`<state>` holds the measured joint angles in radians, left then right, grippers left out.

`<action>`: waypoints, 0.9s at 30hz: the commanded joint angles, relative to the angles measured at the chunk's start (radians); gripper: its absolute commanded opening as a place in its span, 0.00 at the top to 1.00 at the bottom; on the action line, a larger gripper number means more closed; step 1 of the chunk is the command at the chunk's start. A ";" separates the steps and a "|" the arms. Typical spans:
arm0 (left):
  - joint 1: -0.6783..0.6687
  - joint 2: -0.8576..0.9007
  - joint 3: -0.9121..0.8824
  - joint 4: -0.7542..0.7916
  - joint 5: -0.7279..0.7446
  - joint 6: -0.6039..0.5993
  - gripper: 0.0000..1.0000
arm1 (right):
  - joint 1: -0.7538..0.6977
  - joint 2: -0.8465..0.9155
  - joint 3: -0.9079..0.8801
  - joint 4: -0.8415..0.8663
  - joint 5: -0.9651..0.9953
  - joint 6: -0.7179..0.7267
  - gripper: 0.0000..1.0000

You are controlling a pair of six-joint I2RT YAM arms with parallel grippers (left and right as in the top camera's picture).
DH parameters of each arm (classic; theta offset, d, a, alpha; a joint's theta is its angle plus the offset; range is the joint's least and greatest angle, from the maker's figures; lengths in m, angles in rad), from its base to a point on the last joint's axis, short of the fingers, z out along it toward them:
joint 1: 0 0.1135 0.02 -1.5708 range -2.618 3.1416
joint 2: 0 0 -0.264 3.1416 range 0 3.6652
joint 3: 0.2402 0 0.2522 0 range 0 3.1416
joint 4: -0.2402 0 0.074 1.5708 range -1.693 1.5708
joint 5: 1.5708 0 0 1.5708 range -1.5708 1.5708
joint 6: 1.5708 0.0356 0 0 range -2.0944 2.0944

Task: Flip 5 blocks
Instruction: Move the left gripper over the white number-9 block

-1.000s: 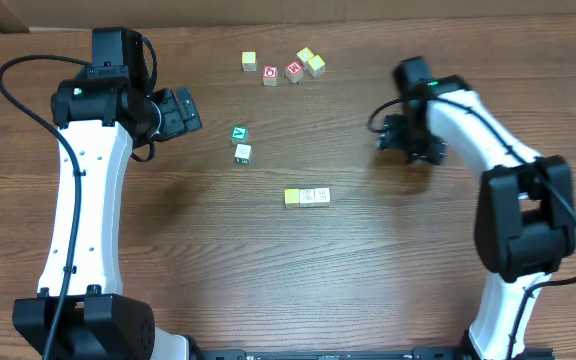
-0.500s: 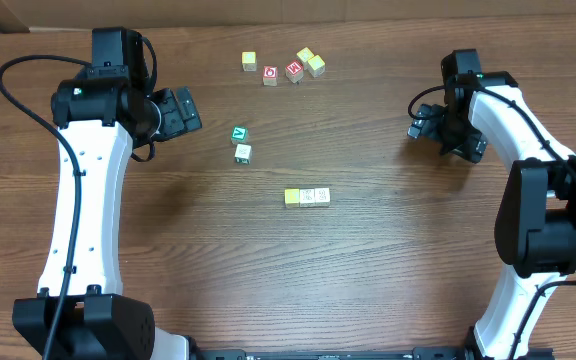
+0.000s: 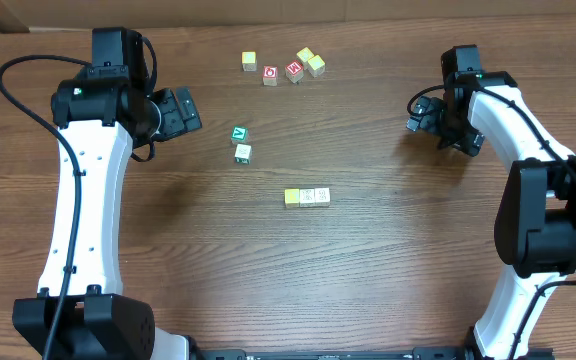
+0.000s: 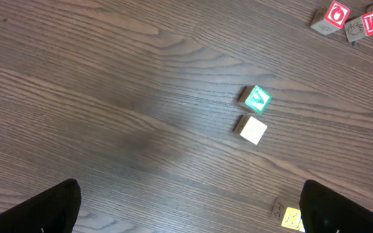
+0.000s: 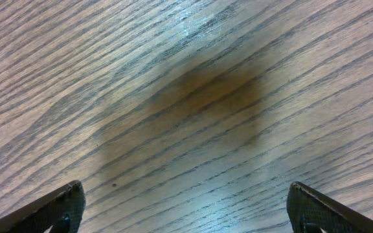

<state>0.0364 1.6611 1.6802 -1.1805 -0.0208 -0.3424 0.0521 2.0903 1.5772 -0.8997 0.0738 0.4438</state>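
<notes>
The right gripper [image 3: 423,113] hangs open and empty near the desk's right edge, and the left gripper [image 4: 193,208] is spread wide too. No block is held, so flips done can't be judged. The overhead view shows the cluster of blocks [image 3: 283,67] by the far edge, the green-lettered block [image 4: 258,98] and the row of three blocks [image 3: 307,197]. The right wrist view shows only bare wood.

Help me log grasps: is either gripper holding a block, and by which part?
Nothing is held. The left gripper and right gripper are both open over the table; the blocks lie apart from both.
</notes>
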 commanded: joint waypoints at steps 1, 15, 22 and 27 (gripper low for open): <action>-0.004 0.007 0.025 0.003 -0.013 -0.021 0.00 | -0.002 0.001 0.021 0.005 -0.005 -0.007 0.00; -0.057 0.015 -0.025 0.077 0.351 -0.076 0.20 | -0.002 0.001 0.021 0.005 -0.006 -0.007 0.00; -0.219 0.048 -0.051 0.033 0.120 -0.080 0.31 | -0.002 0.001 0.021 0.005 -0.005 -0.007 0.00; -0.291 0.106 -0.051 0.032 -0.007 -0.085 0.36 | -0.002 0.001 0.021 0.005 -0.006 -0.007 0.00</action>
<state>-0.2310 1.7279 1.6329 -1.1450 0.0914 -0.4168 0.0525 2.0903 1.5772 -0.8986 0.0738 0.4431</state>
